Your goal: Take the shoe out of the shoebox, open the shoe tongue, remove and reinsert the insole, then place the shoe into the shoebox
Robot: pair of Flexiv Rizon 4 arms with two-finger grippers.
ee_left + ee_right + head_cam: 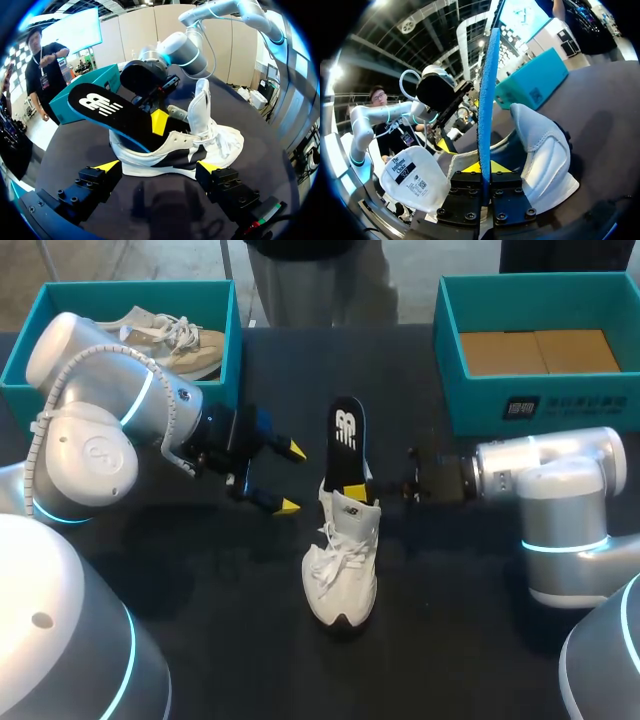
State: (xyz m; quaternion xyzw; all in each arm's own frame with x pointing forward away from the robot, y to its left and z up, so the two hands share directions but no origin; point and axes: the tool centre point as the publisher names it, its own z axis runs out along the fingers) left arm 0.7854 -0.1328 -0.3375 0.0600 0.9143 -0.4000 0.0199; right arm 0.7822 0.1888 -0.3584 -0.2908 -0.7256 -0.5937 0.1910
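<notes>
Right shoebox (480,405) stands at the far edge, well apart from the white sneaker (345,560) mid-table, toe near. Black insole (347,435) sticks out of its opening, pointing far, clamped by the right gripper (358,490); left gripper (290,478) gapes just left

The shoe (342,565) is white, the insole (347,435) black, the shoebox (590,400) teal.

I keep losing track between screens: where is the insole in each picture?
Head view: insole at centre, rising from the white shoe.
Left wrist view: insole ahead of the open left jaws, slanting out of the white shoe.
Right wrist view: insole edge-on, clamped in the right jaws.
Shared landmark: the white shoe.
</notes>
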